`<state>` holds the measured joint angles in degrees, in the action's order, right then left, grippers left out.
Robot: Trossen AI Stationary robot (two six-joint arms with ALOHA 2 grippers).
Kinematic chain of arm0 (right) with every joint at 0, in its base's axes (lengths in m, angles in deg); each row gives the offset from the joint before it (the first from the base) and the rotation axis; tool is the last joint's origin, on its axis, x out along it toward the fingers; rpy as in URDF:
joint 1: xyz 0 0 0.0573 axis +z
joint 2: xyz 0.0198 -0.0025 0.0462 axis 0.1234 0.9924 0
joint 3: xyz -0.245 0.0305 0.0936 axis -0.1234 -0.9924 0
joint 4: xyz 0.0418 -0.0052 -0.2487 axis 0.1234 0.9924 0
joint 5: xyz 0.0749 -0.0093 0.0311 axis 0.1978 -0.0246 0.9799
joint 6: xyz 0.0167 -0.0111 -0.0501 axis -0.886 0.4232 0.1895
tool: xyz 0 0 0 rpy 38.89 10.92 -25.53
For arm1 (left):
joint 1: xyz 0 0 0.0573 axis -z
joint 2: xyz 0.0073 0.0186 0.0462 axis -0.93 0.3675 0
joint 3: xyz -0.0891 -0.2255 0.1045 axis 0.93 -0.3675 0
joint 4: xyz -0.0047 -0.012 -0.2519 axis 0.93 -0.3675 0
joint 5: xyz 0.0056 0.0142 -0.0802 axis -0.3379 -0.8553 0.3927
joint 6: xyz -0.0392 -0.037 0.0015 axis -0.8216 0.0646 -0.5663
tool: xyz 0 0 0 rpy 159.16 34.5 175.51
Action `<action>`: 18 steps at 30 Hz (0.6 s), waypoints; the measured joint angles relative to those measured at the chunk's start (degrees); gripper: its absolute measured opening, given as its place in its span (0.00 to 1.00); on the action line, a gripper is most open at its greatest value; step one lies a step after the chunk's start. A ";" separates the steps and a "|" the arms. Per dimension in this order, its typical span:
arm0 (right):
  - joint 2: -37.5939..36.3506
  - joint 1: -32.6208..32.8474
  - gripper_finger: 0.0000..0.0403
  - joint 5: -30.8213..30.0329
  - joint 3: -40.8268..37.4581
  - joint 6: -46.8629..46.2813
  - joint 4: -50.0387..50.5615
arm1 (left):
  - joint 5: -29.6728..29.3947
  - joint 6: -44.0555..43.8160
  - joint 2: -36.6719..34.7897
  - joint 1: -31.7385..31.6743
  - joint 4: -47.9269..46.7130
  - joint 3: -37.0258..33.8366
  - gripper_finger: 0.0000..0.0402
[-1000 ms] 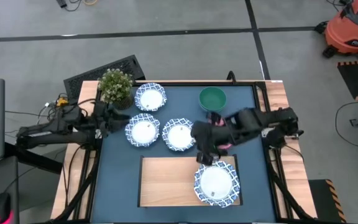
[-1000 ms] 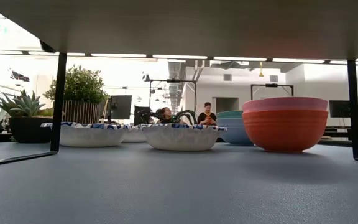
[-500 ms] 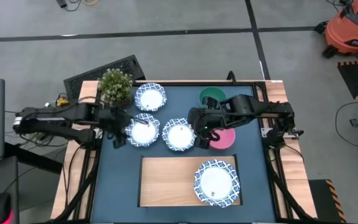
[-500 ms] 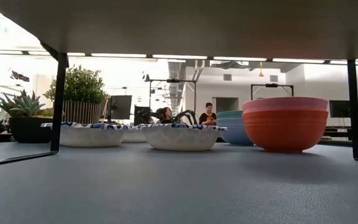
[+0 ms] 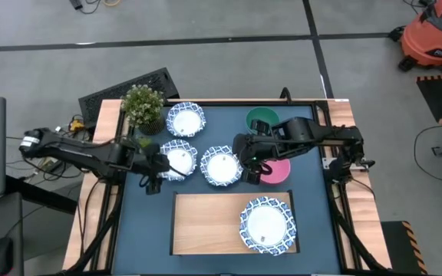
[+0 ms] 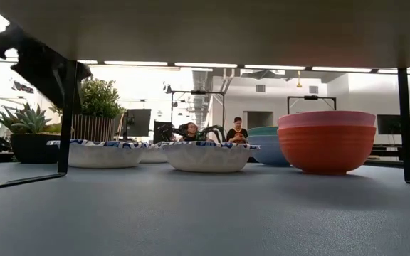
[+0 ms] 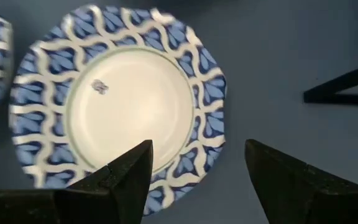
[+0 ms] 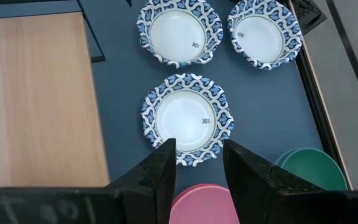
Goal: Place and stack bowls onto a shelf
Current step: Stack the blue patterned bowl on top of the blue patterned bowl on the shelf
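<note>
Three blue-rimmed white bowls stand on the dark blue table: a far one (image 5: 186,120), a left one (image 5: 178,162) and a middle one (image 5: 221,167). A fourth (image 5: 267,225) stands on the light-wood shelf (image 5: 206,222), at its right end. The pink bowl (image 5: 278,170) and the green bowl (image 5: 262,120) stand on the table's right part. My left gripper (image 5: 154,166) is open above the left bowl's rim (image 7: 197,124). My right gripper (image 5: 252,166) is open above the gap between the middle bowl (image 8: 187,119) and the pink bowl (image 8: 204,202).
A potted plant (image 5: 143,106) stands at the table's far left corner, close to the far bowl. The shelf stands on thin dark legs (image 6: 66,117) above the table. Wooden strips (image 5: 347,153) line the table's sides. People show in the room behind (image 6: 237,131).
My left gripper has gone toward the table's right and near edges, from beside the plant to over the left bowl, and now shows in the low view. My right gripper has drawn back from the shelf's bowl toward the far edge, uncovering the pink bowl.
</note>
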<state>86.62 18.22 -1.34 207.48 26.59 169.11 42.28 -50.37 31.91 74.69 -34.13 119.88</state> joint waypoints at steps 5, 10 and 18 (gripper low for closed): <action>0.01 -0.04 0.39 -0.02 0.00 1.09 0.00 | -0.13 -0.08 2.92 0.71 4.03 -2.67 0.60; 0.02 -0.04 0.39 -0.11 0.00 1.03 -0.09 | -0.14 -0.61 8.10 0.71 4.95 -2.87 0.60; 0.02 -0.04 0.39 -0.13 0.00 1.01 -0.09 | -3.75 -2.27 17.88 0.82 7.38 -2.85 0.58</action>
<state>86.64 18.18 -1.47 207.48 27.59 169.03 38.53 -52.64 49.79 75.51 -26.75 117.04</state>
